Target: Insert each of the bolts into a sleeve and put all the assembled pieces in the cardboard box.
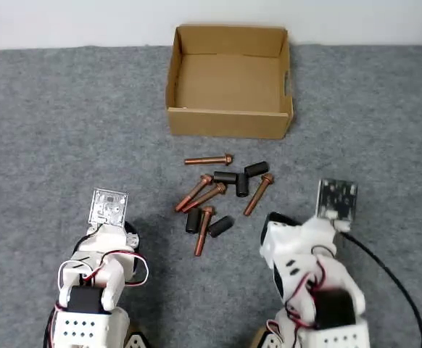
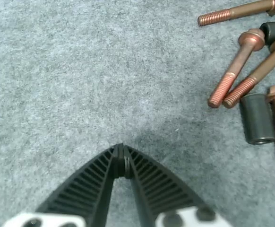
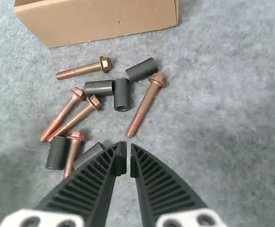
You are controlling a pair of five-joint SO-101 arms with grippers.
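Overhead, the cardboard box stands open, its bare brown floor showing. Before it, on the grey carpet, five copper bolts and five black sleeves lie loose. The nearest bolt lies crosswise to the box, head toward the right arm's side; the other four slant, heads boxward. The left gripper and right gripper hover beside the pile, fingers pinched together.

Five copper bolts and five black sleeves, scattered flat, unassembled, near open-topped cardboard box.
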